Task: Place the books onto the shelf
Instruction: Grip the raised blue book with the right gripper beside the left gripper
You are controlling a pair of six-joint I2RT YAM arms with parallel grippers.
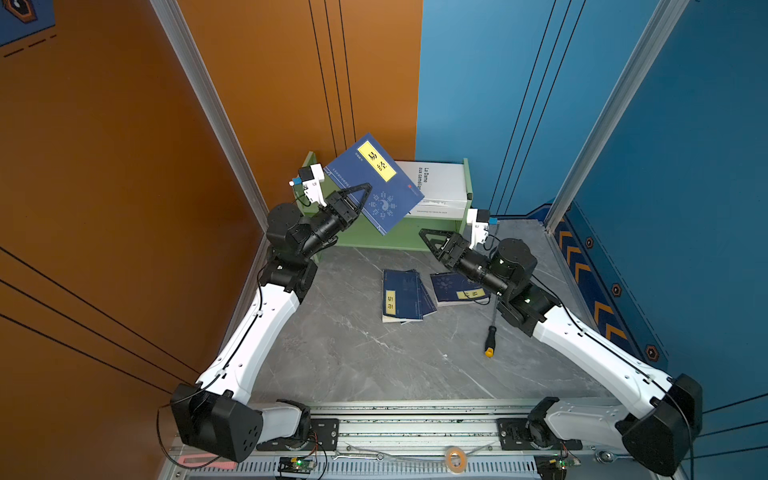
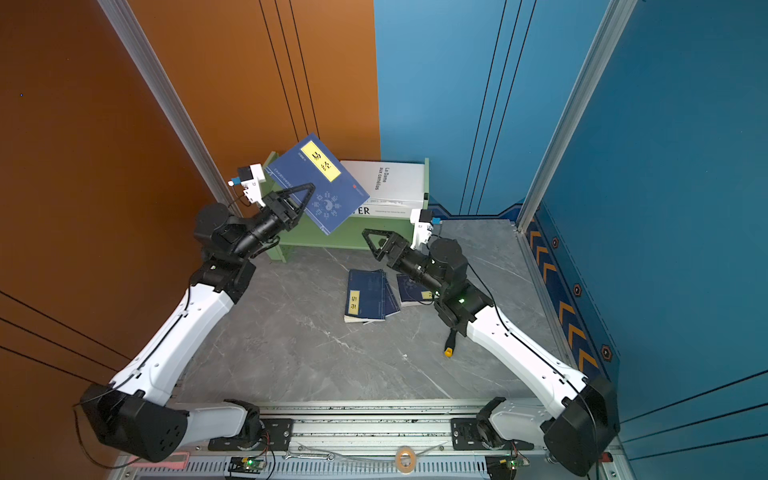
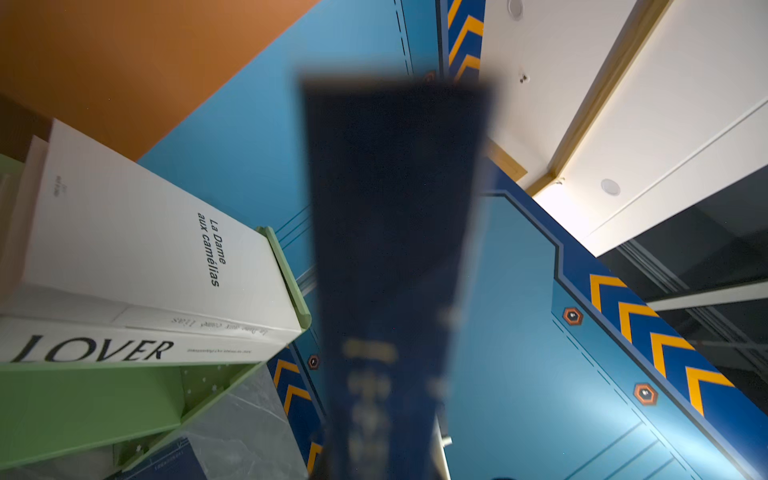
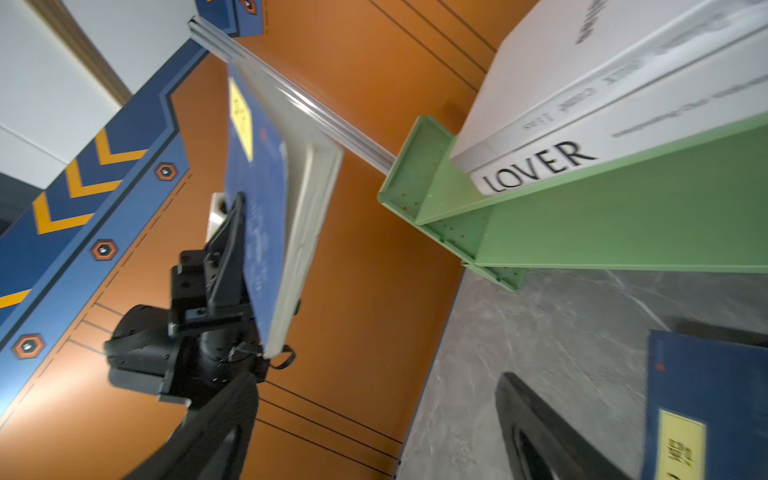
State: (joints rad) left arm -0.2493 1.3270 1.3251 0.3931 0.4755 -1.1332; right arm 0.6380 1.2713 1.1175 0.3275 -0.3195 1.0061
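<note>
My left gripper (image 1: 365,189) is shut on a blue book (image 1: 374,183) with a yellow label, held tilted in the air before the left end of the green shelf (image 1: 399,237). In the left wrist view this book (image 3: 395,249) is a blur that hides the jaws. Two white books (image 1: 440,187) lie flat on the shelf. On the table lie a small stack of blue books (image 1: 401,295) and one more blue book (image 1: 453,289), partly under my right arm. My right gripper (image 1: 432,241) hangs open and empty just in front of the shelf; its fingers (image 4: 540,436) stand wide apart.
A screwdriver with a yellow handle (image 1: 491,340) lies on the grey table by my right arm. A tape roll (image 1: 456,459) sits on the front rail. An orange wall (image 1: 124,166) closes the left side and a blue wall (image 1: 685,166) the right.
</note>
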